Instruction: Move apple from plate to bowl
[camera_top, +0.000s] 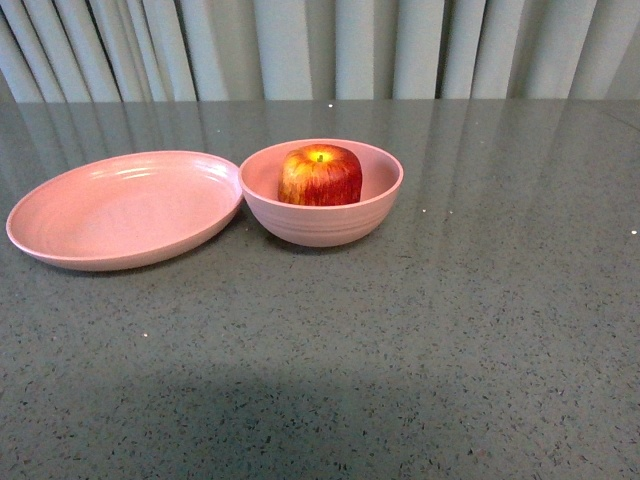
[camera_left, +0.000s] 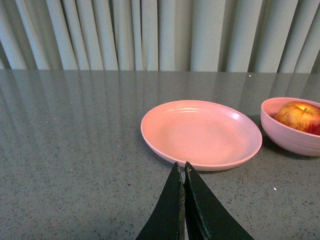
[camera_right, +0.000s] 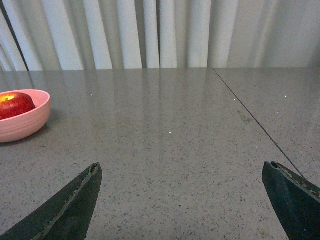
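Apple (camera_top: 320, 176): sits inside the bowl, upright, yellowish stem dimple facing up; red skin with yellow streaks showing above the rim.

Bowl (camera_top: 322, 222): stands toward the far edge of the tabletop, about midway along it; deep enough to cradle the apple and stop it rolling.

Plate (camera_top: 120, 210): lies bare just beside the bowl, on the side of the left edge; rims very near or touching, cannot tell which from the front view.

Tabletop (camera_top: 450, 340): grey speckled, glossy; near half bare, a soft shadow falling along the near edge.

Left gripper (camera_left: 183, 172): clenched, the two dark fingers pressed tip to tip with nothing between them; hangs above the tabletop on the near side of the plate, apart from its rim, pointing toward it.

Right gripper (camera_right: 180, 170): released, fingers spread wide and grasping nothing; hovers over bare tabletop well apart from the bowl, toward the right edge.

Arms in front view: neither visible, which suggests both drawn back clear of the dishes.

Task state, as judged: transfer looks complete, with the apple in the bowl and the plate vacant.

Likely reason for the poses: no load left to carry, so both kept off the dishes to avoid nudging the bowl.

Risk: slight; a stray sweep by the left arm could shove the plate into the bowl.
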